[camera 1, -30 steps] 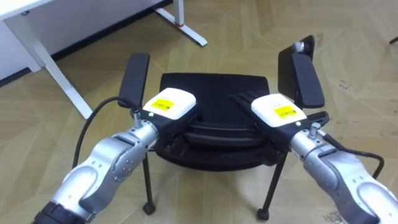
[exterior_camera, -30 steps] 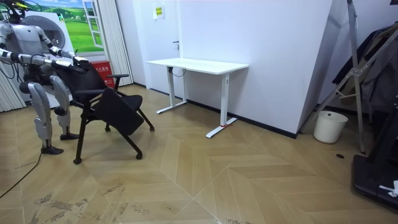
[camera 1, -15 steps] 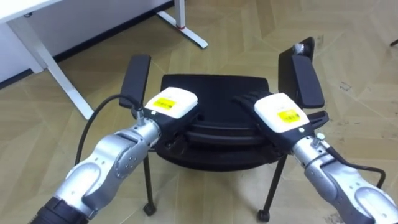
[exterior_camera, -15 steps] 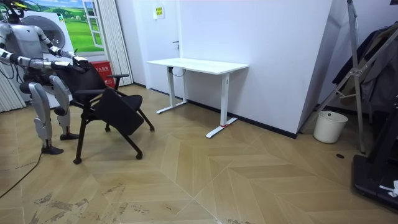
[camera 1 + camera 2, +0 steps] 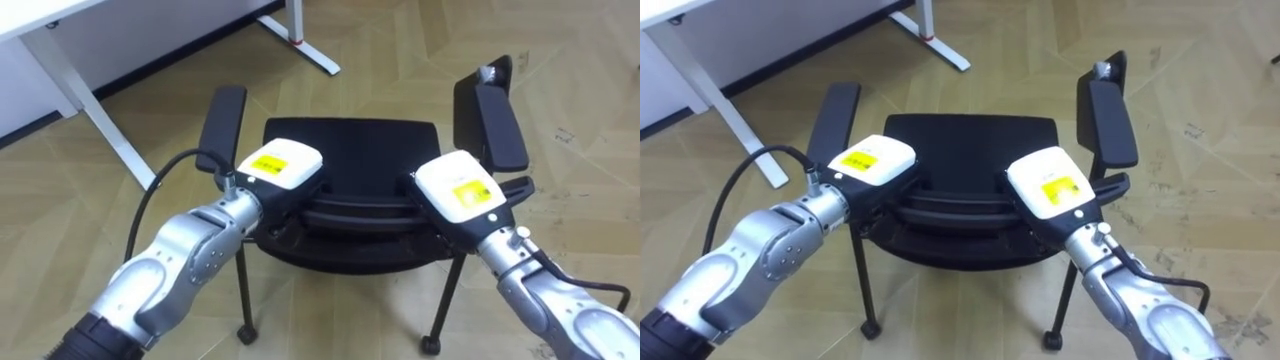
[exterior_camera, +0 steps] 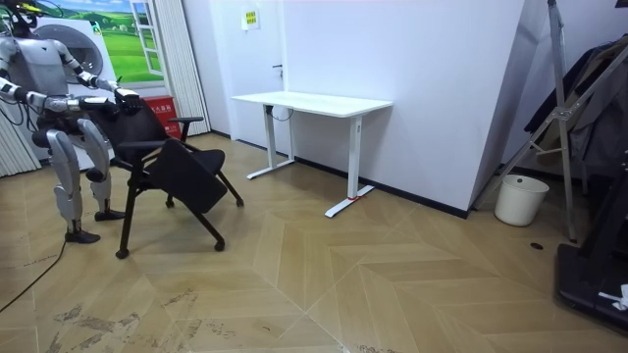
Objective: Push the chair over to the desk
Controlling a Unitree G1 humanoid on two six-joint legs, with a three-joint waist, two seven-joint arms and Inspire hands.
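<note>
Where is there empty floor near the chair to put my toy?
The floor past the chair, up to the desk, is bare, and so is the floor beside the right armrest. The chair's back is crowded: the left hand and right hand sit there.

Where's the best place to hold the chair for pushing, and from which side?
Top edge of the backrest, from behind, where the robot stands. It runs crosswise between the armrests, wide enough for the left hand and right hand set apart, as they are placed now, which should keep the chair from turning.
</note>
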